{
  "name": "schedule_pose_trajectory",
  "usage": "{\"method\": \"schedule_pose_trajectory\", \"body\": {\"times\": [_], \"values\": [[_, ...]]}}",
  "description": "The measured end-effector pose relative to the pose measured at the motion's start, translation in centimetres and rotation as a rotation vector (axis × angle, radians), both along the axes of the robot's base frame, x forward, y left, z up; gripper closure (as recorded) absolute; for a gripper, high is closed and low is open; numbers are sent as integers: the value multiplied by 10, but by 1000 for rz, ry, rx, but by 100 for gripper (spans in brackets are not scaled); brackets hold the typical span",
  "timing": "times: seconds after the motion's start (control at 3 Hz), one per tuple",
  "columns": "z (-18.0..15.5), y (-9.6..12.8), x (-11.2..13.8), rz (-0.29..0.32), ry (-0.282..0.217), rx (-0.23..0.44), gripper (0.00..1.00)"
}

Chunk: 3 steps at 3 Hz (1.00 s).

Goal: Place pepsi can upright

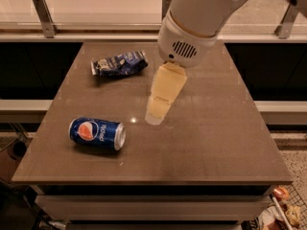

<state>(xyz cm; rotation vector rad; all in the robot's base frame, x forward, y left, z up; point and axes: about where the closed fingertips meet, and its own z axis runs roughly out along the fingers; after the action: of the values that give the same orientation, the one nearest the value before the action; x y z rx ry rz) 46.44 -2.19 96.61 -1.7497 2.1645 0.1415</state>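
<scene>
The pepsi can (97, 133) lies on its side on the table (216, 143), close to the front-left corner and a little in from both the left edge and the front edge. Its length runs roughly along the front edge. One silver end faces right, toward the middle of the table, and the round red, white and blue logo sits on the upper side near the can's left end. Nothing touches the can.

The hand (156, 115) is cream-coloured and hangs over the middle of the table, slanting down and to the left from the white arm (201, 18) that comes in over the back edge. Its tip points at the tabletop to the right of the can and slightly farther back, clearly apart from it. The hand holds nothing. It shows as one pale block, so I cannot tell whether it is wide or narrow, nor whether its tip touches the table.

A crumpled dark blue snack bag (119, 63) lies toward the back-left corner, well apart from the can and just left of the arm's round white housing.
</scene>
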Motion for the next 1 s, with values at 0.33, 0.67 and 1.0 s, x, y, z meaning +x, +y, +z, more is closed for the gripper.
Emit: {"method": "schedule_pose_trajectory", "body": {"times": [0.33,0.67,1.0], "values": [[-6,28,2,-25,18,-58,0],[-13,47,1,-82,28,-143,0],[-24,65,2,-131,42,-215,0]]}}
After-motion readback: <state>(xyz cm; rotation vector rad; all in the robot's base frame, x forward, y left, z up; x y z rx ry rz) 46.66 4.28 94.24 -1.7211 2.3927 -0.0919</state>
